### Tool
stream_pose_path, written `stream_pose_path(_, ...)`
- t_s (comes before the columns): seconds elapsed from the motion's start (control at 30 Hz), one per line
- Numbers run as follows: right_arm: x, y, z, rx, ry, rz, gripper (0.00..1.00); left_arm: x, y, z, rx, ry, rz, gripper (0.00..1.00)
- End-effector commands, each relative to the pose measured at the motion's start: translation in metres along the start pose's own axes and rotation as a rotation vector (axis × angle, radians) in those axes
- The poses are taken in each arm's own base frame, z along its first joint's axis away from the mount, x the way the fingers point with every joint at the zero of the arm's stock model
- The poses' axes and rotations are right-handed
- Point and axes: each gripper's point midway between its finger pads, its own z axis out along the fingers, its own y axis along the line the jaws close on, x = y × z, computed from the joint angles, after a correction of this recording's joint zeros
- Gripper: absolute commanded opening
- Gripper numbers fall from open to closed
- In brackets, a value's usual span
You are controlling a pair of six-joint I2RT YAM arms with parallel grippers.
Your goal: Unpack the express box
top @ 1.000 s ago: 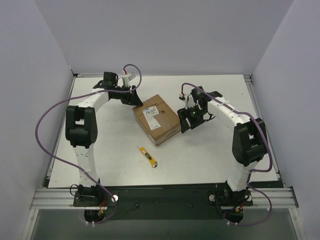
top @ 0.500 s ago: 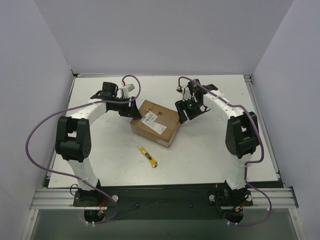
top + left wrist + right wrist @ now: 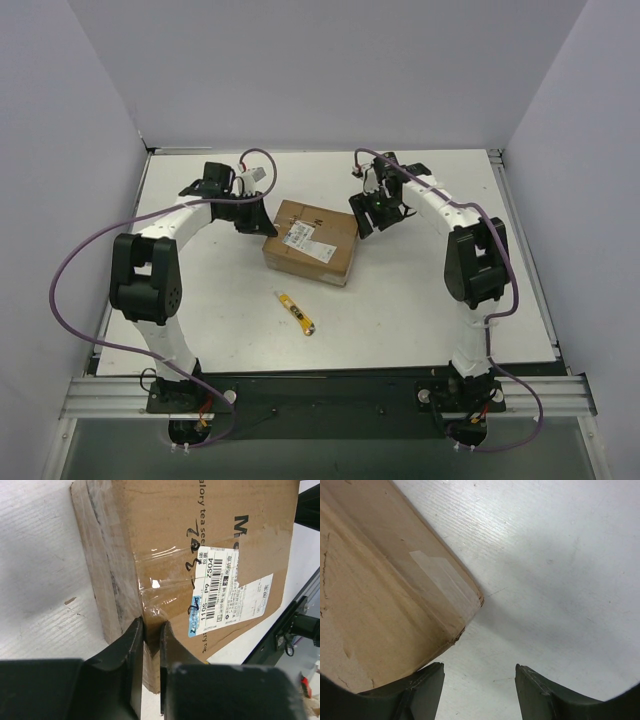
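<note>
The express box lies closed on the white tabletop, near the middle and between the two grippers. The left gripper sits right at the box's left edge. Its fingers stand close together with only a slim gap, and I cannot tell whether they pinch any cardboard. The right gripper is at the far-right corner with its fingers well apart. The box's rounded, taped corner lies just beside one finger, and bare tabletop shows between them.

Both arms rise from the near edge, bend at the elbow and reach inward toward the box from opposite sides, each trailing a purple cable.

The left wrist view shows clear tape across the cardboard, a cut-off printed fragment reading "alory tea", and a large "M". There is also a white barcode label with what reads as "P9 ZS04" — its smaller print is too fine to read. A yellow-and-black utility knife lies near the box, on its near side.
</note>
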Motion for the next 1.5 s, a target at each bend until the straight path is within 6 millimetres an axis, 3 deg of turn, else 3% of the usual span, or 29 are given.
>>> stream_pose_path(0.0, -0.010, -0.015, -0.030, 0.044, -0.076, 0.022, 0.59, 0.016, 0.036, 0.013, -0.077, 0.046, -0.059, 0.10)
stream_pose_path(0.17, 0.006, -0.023, -0.038, 0.053, -0.063, 0.057, 0.59, 0.034, 0.056, 0.018, -0.092, 0.103, -0.091, 0.00)
stream_pose_path(0.37, 0.017, -0.020, -0.037, 0.036, -0.041, 0.080, 0.59, 0.051, 0.089, 0.011, -0.206, 0.104, -0.169, 0.00)
stream_pose_path(0.67, 0.024, -0.002, -0.006, 0.003, 0.031, 0.082, 0.59, 0.057, 0.104, -0.001, -0.085, 0.084, -0.316, 0.00)
stream_pose_path(0.87, 0.003, -0.002, 0.020, 0.007, 0.039, 0.040, 0.59, 0.067, 0.107, 0.003, -0.087, 0.105, -0.330, 0.00)
stream_pose_path(1.03, -0.010, 0.026, 0.037, -0.108, 0.034, 0.038, 0.58, 0.081, 0.115, 0.005, -0.115, 0.144, -0.324, 0.00)
stream_pose_path(1.13, -0.034, 0.046, 0.027, -0.200, -0.026, 0.061, 0.57, 0.090, 0.119, 0.005, -0.136, 0.172, -0.325, 0.00)
stream_pose_path(1.2, -0.056, 0.063, 0.009, -0.281, -0.088, 0.063, 0.57, 0.093, 0.121, 0.005, -0.145, 0.182, -0.321, 0.00)
stream_pose_path(1.3, -0.073, 0.084, -0.011, -0.376, -0.142, 0.046, 0.57, 0.096, 0.125, 0.005, -0.163, 0.192, -0.327, 0.07)
stream_pose_path(1.47, -0.080, 0.118, -0.021, -0.442, -0.152, 0.019, 0.57, 0.098, 0.137, 0.006, -0.204, 0.205, -0.322, 0.16)
